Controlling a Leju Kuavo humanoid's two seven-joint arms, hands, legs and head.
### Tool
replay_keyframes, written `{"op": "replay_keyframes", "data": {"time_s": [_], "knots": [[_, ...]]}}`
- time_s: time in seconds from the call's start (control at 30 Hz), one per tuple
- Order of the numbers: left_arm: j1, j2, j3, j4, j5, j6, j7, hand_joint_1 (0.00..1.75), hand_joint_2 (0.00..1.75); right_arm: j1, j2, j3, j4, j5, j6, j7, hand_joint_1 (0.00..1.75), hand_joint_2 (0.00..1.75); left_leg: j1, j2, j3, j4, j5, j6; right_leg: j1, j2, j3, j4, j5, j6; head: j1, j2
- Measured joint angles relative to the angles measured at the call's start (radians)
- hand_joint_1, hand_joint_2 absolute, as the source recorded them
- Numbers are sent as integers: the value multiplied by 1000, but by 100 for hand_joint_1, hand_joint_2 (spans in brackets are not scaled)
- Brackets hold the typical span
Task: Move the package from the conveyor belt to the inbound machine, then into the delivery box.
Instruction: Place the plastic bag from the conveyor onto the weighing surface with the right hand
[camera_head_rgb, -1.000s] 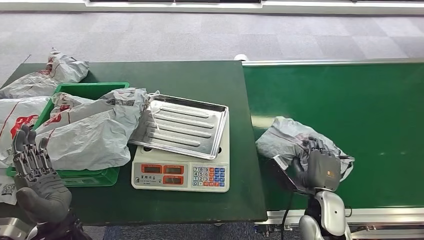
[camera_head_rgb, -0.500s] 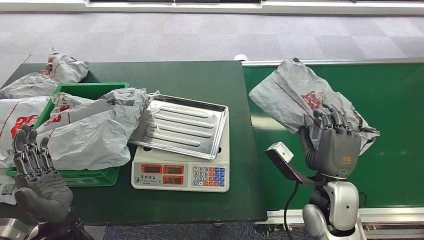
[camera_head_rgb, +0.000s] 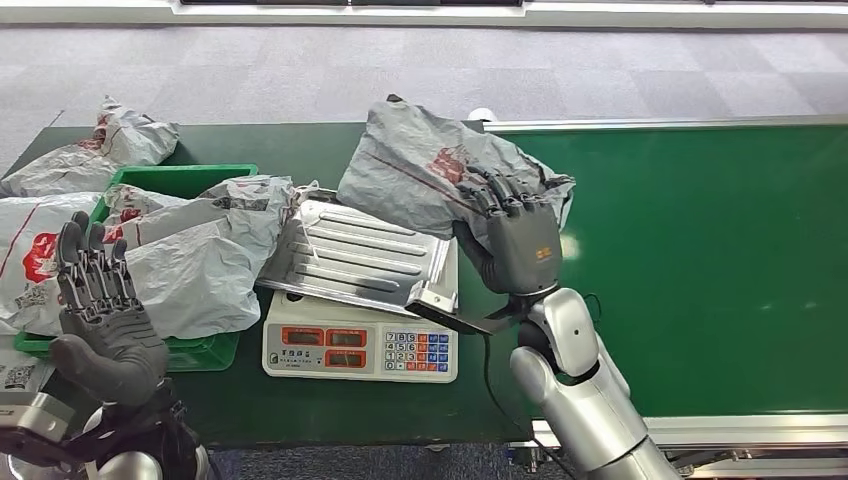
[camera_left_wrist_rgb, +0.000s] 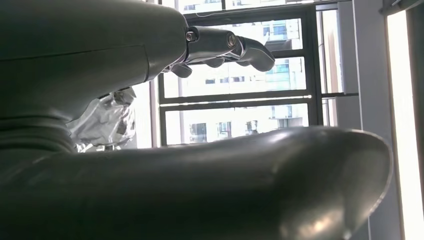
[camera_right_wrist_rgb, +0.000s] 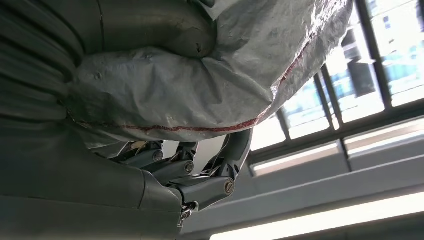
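My right hand (camera_head_rgb: 517, 240) grips a crumpled grey plastic package (camera_head_rgb: 430, 170) with red print and holds it in the air over the far right corner of the scale's steel tray (camera_head_rgb: 365, 255). The right wrist view shows the package (camera_right_wrist_rgb: 200, 95) clamped between thumb and fingers (camera_right_wrist_rgb: 205, 187). The scale (camera_head_rgb: 360, 350), with red displays and a keypad, stands on the dark green table. The green conveyor belt (camera_head_rgb: 700, 260) lies to the right, bare. My left hand (camera_head_rgb: 100, 320) is raised at the lower left, fingers straight and apart, holding nothing; the left wrist view shows its fingers (camera_left_wrist_rgb: 225, 45) extended.
A green delivery box (camera_head_rgb: 170, 185) at the left holds several grey packages (camera_head_rgb: 190, 265). More grey bags (camera_head_rgb: 100, 150) lie on the table's far left corner and left edge. The table's far middle strip is bare. The belt's metal rail (camera_head_rgb: 700, 430) runs along the near edge.
My right hand lifted the package off the belt and carried it left, from over the belt to above the scale tray. My left hand rose slightly.
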Motion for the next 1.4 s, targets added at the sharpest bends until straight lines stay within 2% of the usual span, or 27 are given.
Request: {"op": "replay_keyframes", "data": {"time_s": [0.23, 0.27, 0.37, 0.4, 0.57, 0.77, 0.97, 1.1, 1.23, 1.33, 1.4], "knots": [[-27, 7, -13, 22, 12, 5, 0, 0, 0, -41, 56, 86, 147, -78, -23, -31, 175, 175, 0, 0, -1, 0, 0, 0, 0, 0, -1, 0, 0, 0, 0, 0], [-28, 9, -13, 24, 12, 7, -1, 0, 0, -43, 66, 94, 169, -86, -25, -32, 168, 175, 0, 0, -1, 0, 0, 0, 0, 0, -1, 0, 0, 0, 0, 0], [-30, 13, -14, 26, 11, 15, 0, 0, 0, -51, 88, 112, 231, -98, -22, -10, 38, 175, 0, 0, -2, 0, 0, 0, 0, 0, -2, 0, 0, 0, 0, 0], [-32, 14, -14, 26, 9, 17, 0, 0, 0, -52, 94, 115, 252, -96, -14, 11, 0, 175, 0, 0, -2, 0, 0, 0, 0, 0, -2, 0, 0, 0, 0, 0], [-50, 15, -16, 38, -18, 19, 19, 0, 0, -45, 105, 115, 334, -97, 44, 125, 0, 175, 0, 0, -2, 0, 0, 0, 0, 0, -2, 0, 0, 0, 0, 0], [-69, 15, -18, 53, -41, 19, 38, 0, 0, -7, 105, 89, 332, -122, 96, 155, 0, 175, -1, 0, -2, 0, 0, 0, -1, 0, -3, 0, 0, 0, 0, 0], [-68, 16, -20, 62, -41, 19, 26, 0, 0, 42, 104, 62, 260, -162, 120, 153, 0, 175, -1, 0, -2, 0, 0, 0, -1, 0, -4, 0, 0, 0, 0, 0], [-53, 17, -22, 64, -28, 18, 0, 0, 0, 119, 98, 38, 100, -260, 68, 59, 0, 175, -1, 0, -3, 0, 0, 0, -1, 0, -5, 0, 0, 0, 0, 0], [-46, 18, -22, 64, -32, 18, -10, 0, 0, 215, 85, 15, -135, -395, -75, -103, 0, 175, -1, 0, -4, 0, 0, 0, -1, 0, -6, 0, 0, 0, 0, 0], [-50, 23, -27, 65, -129, 23, 7, 0, 0, 313, 79, -8, -348, -455, -196, -271, 0, 175, -1, -1, -5, 0, -1, 0, -1, -1, -6, 0, -1, 0, 0, 0], [-55, 35, -37, 66, -237, 29, 31, 0, 0, 375, 77, -25, -480, -458, -230, -335, 0, 175, -1, 0, -5, 0, -1, 0, -1, -1, -7, 0, -1, 0, 0, 0]]}}
